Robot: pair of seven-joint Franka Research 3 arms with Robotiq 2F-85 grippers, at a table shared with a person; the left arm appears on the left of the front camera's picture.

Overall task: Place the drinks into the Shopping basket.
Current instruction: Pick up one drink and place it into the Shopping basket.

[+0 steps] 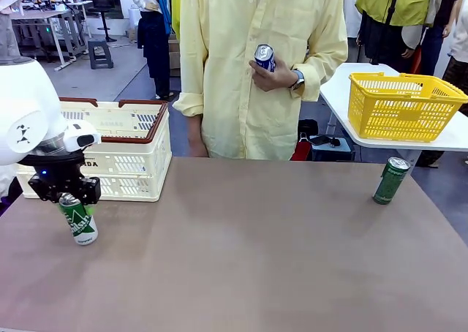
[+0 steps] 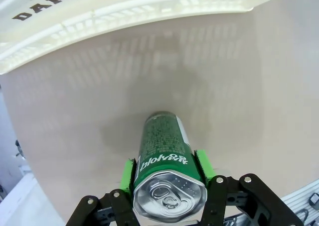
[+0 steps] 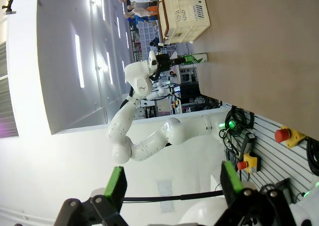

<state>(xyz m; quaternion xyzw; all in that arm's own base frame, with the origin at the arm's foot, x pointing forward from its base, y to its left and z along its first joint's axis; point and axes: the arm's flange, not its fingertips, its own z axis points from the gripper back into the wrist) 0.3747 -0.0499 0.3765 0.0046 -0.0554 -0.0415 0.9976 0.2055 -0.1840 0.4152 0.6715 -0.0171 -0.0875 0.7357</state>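
A green-and-white can (image 1: 77, 221) stands slightly tilted on the brown table's left side, in front of the Shopping basket (image 1: 139, 145). My left gripper (image 1: 70, 199) is shut on its top. In the left wrist view the green pads (image 2: 128, 173) press both sides of the can (image 2: 164, 151), with the cream basket wall (image 2: 124, 12) marked "DAMDA" beyond. A slim dark green can (image 1: 391, 180) stands at the table's far right. The person holds a blue-and-white can (image 1: 264, 56) at chest height. My right gripper (image 3: 173, 183) is open and holds nothing, well off the table.
A yellow mesh basket (image 1: 402, 105) sits on a white side table at the back right. The person in a pale yellow shirt (image 1: 241, 91) stands at the table's far edge. The brown table top (image 1: 241, 259) is bare across the middle.
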